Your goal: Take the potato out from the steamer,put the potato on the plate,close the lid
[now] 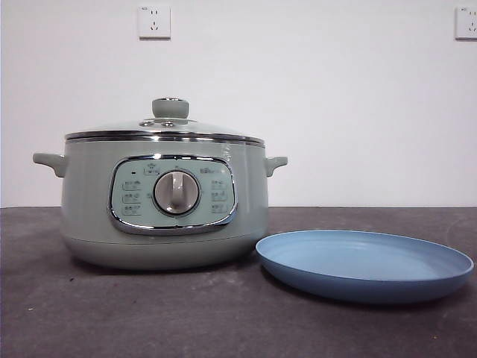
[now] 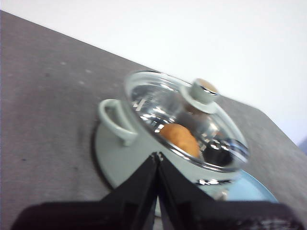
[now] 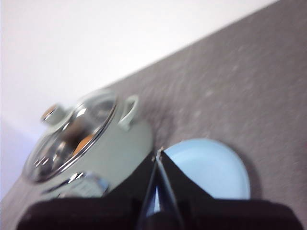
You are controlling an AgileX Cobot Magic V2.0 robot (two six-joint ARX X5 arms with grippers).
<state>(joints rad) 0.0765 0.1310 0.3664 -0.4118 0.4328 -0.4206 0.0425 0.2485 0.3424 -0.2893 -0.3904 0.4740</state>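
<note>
A pale green steamer (image 1: 164, 201) stands on a dark grey tabletop (image 1: 149, 313), its control panel and silver dial (image 1: 177, 192) facing forward. The glass lid (image 1: 164, 128) sits closed on top, green knob (image 1: 170, 107) upright in the middle. Just beside the steamer lies a light blue plate (image 1: 365, 265), with nothing on it; whether its rim touches the steamer's base cannot be told.

The left tool (image 2: 157, 155) hangs above the tabletop, its two black jaws pressed together at the tips and holding nothing. Ahead of it and below is the steamer (image 2: 124, 158), one side handle (image 2: 115, 122) turned toward it. Through the lid (image 2: 187, 120) the potato (image 2: 180, 139) shows, golden-brown, lying inside the pot. A sliver of the plate (image 2: 254, 189) peeks out past the steamer.

The right tool (image 3: 159, 153) also hangs in the air, jaws closed together and holding nothing. The plate (image 3: 211, 167) lies just beyond its tips, with the steamer (image 3: 110, 148) to one side of them, lid (image 3: 72, 134) on. This view is blurred; an orange patch under the glass is likely the potato (image 3: 84, 142).

Two wall sockets (image 1: 154, 22) sit high on the white wall behind.
</note>
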